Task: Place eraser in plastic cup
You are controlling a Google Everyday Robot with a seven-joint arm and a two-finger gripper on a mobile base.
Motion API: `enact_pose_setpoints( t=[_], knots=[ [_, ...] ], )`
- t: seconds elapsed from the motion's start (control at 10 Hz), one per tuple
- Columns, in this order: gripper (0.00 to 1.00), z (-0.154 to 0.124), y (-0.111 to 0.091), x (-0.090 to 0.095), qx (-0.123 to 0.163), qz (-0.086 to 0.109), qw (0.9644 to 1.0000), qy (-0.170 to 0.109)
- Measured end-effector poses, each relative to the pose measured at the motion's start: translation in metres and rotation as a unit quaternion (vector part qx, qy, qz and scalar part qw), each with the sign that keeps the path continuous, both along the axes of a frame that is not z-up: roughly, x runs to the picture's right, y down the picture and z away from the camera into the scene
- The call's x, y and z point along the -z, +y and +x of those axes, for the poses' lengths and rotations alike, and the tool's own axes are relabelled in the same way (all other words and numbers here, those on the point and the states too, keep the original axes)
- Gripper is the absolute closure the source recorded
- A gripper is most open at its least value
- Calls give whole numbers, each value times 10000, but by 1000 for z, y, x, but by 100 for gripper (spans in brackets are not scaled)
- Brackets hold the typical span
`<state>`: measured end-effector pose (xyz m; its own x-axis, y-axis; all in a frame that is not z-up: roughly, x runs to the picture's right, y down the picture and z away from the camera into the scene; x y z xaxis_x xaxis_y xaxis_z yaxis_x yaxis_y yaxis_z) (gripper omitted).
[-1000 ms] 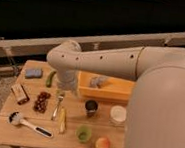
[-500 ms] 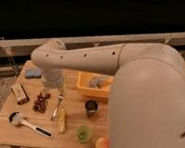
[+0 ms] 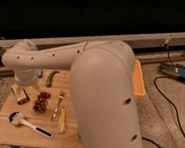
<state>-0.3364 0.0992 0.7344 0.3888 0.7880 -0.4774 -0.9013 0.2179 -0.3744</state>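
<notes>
The eraser (image 3: 20,94), a small tan and whitish block with dark bands, lies at the left edge of the wooden table (image 3: 8,134). My white arm sweeps across the picture from the right. Its end, with the gripper (image 3: 24,82), hangs at the table's far left, just above and behind the eraser. The light-green plastic cup is hidden behind my arm.
On the table lie a green pod (image 3: 52,78), a dark red cluster (image 3: 41,102), a fork (image 3: 58,105), a yellow strip (image 3: 62,121) and a white brush with a black handle (image 3: 27,125). An orange tray's edge (image 3: 138,80) shows to the right. A cable and a blue device (image 3: 180,73) lie on the floor.
My arm has swung further left. It now covers the right half of the table, the cups and most of the tray. Its end has moved toward the eraser.
</notes>
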Motion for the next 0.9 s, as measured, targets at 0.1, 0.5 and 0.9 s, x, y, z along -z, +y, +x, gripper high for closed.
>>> enact_pose_setpoints(
  t=[0.1,0.5,0.9],
  knots=[
    [35,-26,6,-6,133,75,9996,-244],
    [35,-83,32,-52,752,219,9934,-837],
    [35,-95,12,-98,1015,468,9904,-812]
  ],
)
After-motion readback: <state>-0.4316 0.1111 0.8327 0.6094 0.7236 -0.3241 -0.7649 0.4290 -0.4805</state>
